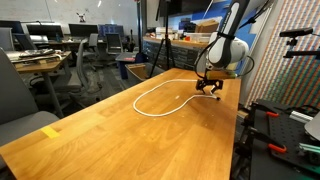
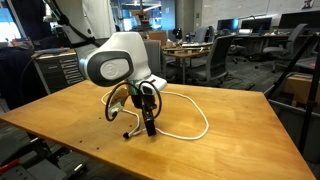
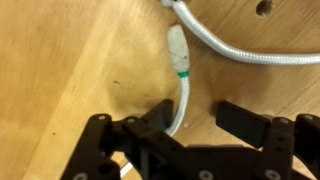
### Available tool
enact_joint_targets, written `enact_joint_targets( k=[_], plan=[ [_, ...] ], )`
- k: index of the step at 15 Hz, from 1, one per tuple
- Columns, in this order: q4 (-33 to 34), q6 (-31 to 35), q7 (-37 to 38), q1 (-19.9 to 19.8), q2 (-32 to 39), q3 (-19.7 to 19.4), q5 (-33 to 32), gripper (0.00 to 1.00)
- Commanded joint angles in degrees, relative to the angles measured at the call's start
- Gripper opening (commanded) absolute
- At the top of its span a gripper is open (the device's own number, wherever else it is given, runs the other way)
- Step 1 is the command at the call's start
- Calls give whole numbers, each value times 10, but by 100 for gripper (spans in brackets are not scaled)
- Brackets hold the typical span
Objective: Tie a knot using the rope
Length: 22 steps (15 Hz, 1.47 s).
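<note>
White rope (image 3: 178,45) lies in an open loop on the wooden table (image 1: 100,140), as both exterior views show. Low over one end hangs the gripper (image 3: 193,112), fingers part open; in the wrist view the rope's green-banded end runs between them, close beside one finger, not pinched

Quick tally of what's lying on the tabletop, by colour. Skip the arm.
White: 1, the rope
Yellow: 1, a small flat patch, tape or a note, too small to tell
Total: 2
</note>
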Motion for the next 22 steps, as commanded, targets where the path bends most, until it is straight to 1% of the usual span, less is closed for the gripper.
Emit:
enact_joint_targets(
  k=[1, 2, 3, 5, 6, 8, 10, 11, 12, 13, 14, 17, 19, 22],
  plan=[
    [36, 15, -28, -3, 29, 6, 5, 22],
    [38, 16, -33, -6, 29, 9, 6, 13],
    [39, 17, -38, -10, 26, 14, 7, 8],
    [38, 23, -51, -27, 15, 32, 14, 4],
    [36, 25, -59, -40, 6, 45, 18, 3],
    [31, 42, -79, -71, -14, 79, 27, 6],
    [19, 58, -109, -106, -51, 133, 33, 8],
    [9, 50, -118, -92, -78, 138, 23, 7],
    [5, 37, -123, -72, -101, 138, 15, 9],
    [7, 21, -125, -51, -119, 139, 9, 7],
    [13, 11, -131, -36, -132, 144, 2, 7],
    [32, -24, -124, 23, -160, 168, -19, 7],
    [54, -50, -125, 52, -161, 207, -18, 7],
    [107, -79, -142, 84, -127, 288, 18, 7]
  ],
)
